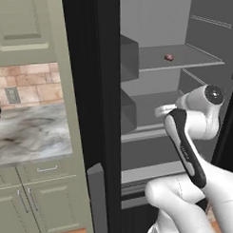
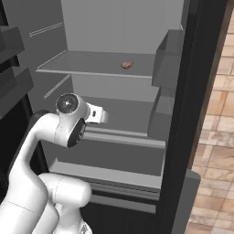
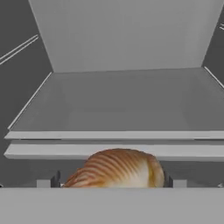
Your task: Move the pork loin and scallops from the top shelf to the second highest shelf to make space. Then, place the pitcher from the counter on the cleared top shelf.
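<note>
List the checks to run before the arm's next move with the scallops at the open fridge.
1. Scallops seated between the fingertips of the gripper: ok, they look gripped.
2. Second highest shelf bare ahead for the drop: ok.
3. Scallops high enough to pass that shelf's front lip: cannot tell.
4. Pork loin off the top shelf: not ok, it lies there.
5. Pitcher waiting on the counter: cannot tell.

White arm [image 1: 186, 149] bent at the elbow, forearm reaching forward and away. Gripper [image 3: 114, 181] level, its jaws closed on the scallops.
</note>
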